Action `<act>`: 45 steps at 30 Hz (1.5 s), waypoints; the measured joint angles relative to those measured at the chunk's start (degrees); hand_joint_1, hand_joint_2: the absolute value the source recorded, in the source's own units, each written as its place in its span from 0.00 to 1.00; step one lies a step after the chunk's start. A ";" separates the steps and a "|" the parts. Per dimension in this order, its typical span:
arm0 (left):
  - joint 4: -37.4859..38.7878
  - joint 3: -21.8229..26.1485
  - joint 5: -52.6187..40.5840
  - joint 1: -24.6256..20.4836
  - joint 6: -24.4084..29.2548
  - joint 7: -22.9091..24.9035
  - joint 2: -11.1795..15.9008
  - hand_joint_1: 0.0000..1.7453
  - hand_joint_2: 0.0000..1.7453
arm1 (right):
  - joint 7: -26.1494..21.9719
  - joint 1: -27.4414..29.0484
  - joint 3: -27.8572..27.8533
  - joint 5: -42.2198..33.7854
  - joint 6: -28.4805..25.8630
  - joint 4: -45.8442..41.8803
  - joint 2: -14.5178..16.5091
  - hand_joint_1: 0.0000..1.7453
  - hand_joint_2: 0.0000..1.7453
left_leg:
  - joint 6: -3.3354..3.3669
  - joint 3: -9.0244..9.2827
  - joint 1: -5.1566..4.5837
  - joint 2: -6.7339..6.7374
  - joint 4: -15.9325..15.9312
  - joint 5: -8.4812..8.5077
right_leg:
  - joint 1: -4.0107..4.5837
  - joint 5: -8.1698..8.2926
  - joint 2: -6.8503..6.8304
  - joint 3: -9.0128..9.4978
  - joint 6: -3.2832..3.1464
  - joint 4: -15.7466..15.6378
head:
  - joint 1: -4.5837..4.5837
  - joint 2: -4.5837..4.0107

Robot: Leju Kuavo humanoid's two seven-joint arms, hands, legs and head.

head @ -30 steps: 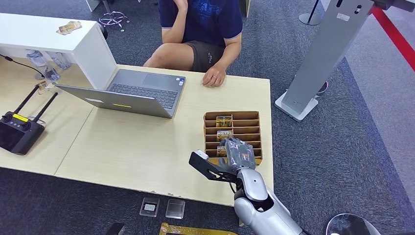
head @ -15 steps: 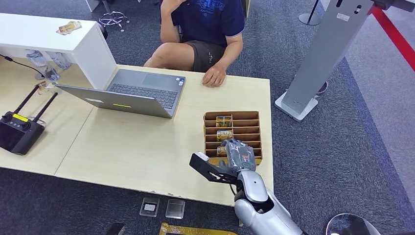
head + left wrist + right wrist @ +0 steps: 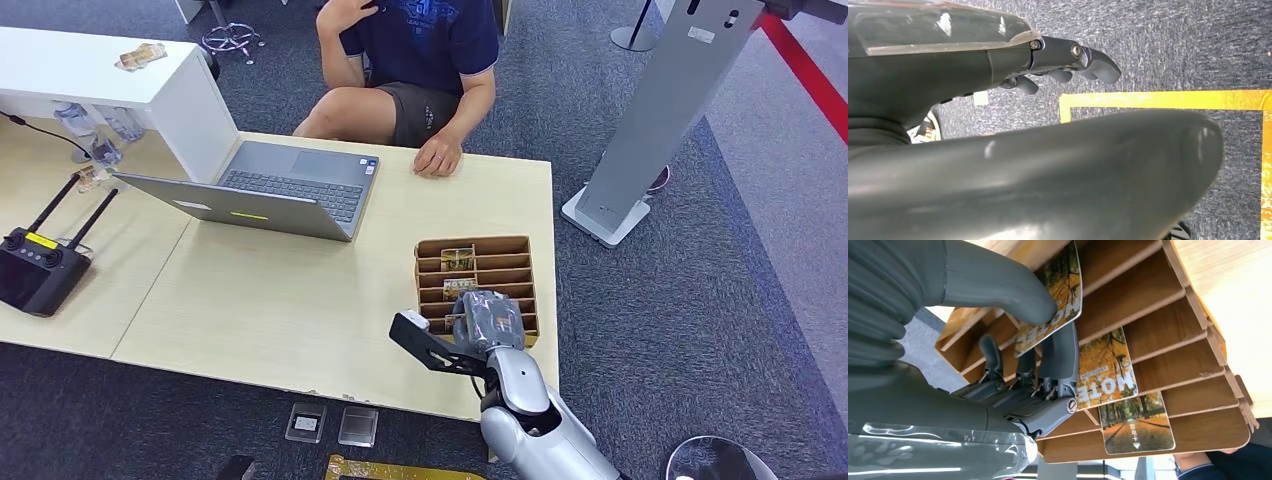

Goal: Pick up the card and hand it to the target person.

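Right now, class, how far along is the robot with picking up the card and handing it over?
Done: the right hand has reached the wooden card holder. In hand: thumb and fingers pinch a hotel card at its slot. Left: lift it clear and carry it to the seated person.

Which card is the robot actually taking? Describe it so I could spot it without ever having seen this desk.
Find the light wooden table, then the brown slotted card rack at its near right corner, opposite the seated person. Three autumn-photo hotel cards stand there; the target card sits in the slot nearest the robot. Unlike the others, it is pinched by the robot's right hand.
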 joint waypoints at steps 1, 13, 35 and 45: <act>0.00 0.00 0.00 0.00 0.01 0.00 0.00 0.00 0.00 | -0.01 0.04 0.00 0.01 -0.03 0.00 -0.01 0.93 1.00 | 0.00 0.00 0.00 0.00 0.00 0.00 | 0.00 0.00 0.00 0.00 0.00 0.00 | 0.01 0.00; 0.00 -0.01 -1.03 0.01 0.07 -0.13 0.00 0.00 0.00 | -0.35 0.14 -0.03 0.26 -0.73 -0.01 -0.01 0.99 1.00 | 0.00 0.03 0.00 0.00 0.00 0.00 | 0.00 0.00 0.00 0.02 0.00 0.00 | 0.02 0.00; 0.00 -0.05 -2.51 -0.40 -0.01 -0.53 0.00 0.00 0.00 | -2.38 -13.12 -5.15 2.74 -2.42 -14.09 -2.75 0.99 1.00 | 0.00 0.02 0.00 0.02 0.03 0.02 | 0.00 0.03 0.02 0.01 0.01 0.00 | -0.02 0.00; 0.00 -1.23 -4.04 -3.30 0.01 0.93 0.01 0.00 0.00 | -8.36 -26.13 -6.13 -0.03 -7.96 7.56 -1.27 0.99 1.00 | 0.02 -0.08 0.00 -0.09 0.02 0.09 | 0.00 0.09 -0.08 0.03 -0.01 0.03 | 0.01 0.00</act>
